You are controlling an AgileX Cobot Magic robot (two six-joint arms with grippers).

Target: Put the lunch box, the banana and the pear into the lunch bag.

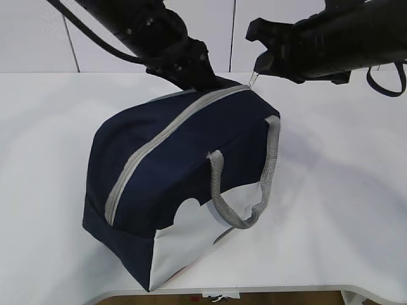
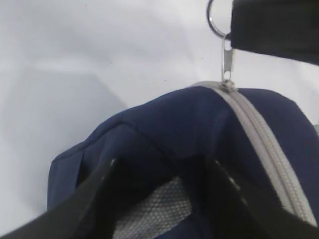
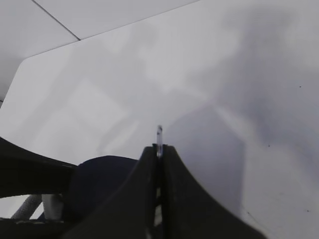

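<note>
Lunch bag (image 1: 172, 165) is sitting zipped; right end effector (image 1: 254, 77) is pinching the ring pull (image 2: 215, 17); left end effector (image 2: 164, 199) is closing on the bag's end; food unseen.

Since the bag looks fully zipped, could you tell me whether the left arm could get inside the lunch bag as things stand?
Probably not: the lunch bag's grey zipper runs closed along the top, its ring pull pinched in the right claw, while the left claw is closing on the bag's end.

The lunch bag (image 1: 172, 159) is seen in navy blue, with a light grey zipper (image 1: 159, 140) along its top, a silver metal ring pull (image 2: 219, 22), grey woven strap handles (image 1: 248, 184) and a white end panel (image 1: 191, 244). The table (image 1: 343, 210) is white. Both arms are black.
</note>
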